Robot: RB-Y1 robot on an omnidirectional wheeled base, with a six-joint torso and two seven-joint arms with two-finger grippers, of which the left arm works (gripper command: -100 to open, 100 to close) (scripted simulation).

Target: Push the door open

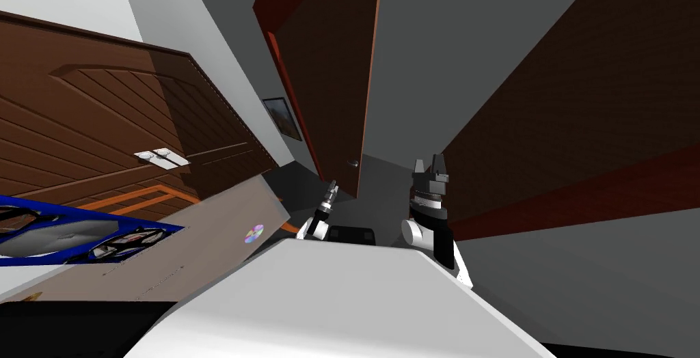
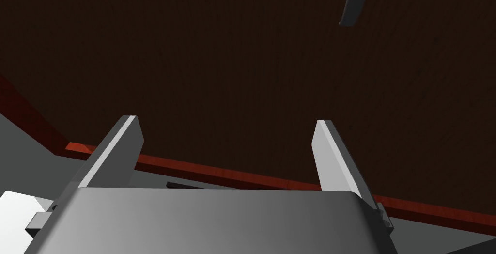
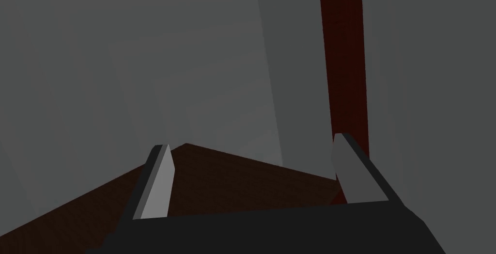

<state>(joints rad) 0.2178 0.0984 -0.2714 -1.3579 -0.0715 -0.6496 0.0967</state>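
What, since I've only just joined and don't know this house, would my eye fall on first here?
The tall dark brown door straight ahead, standing ajar with a reddish edge. The left gripper hangs open close to it, near its dark handle. At the far left, a second brown panelled door with a white latch.

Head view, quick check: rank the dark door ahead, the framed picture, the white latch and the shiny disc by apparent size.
1. dark door, by far the largest.
2. framed picture and white latch look about alike; not ranking them.
3. shiny disc, smallest, though it lies nearer the camera than the picture.
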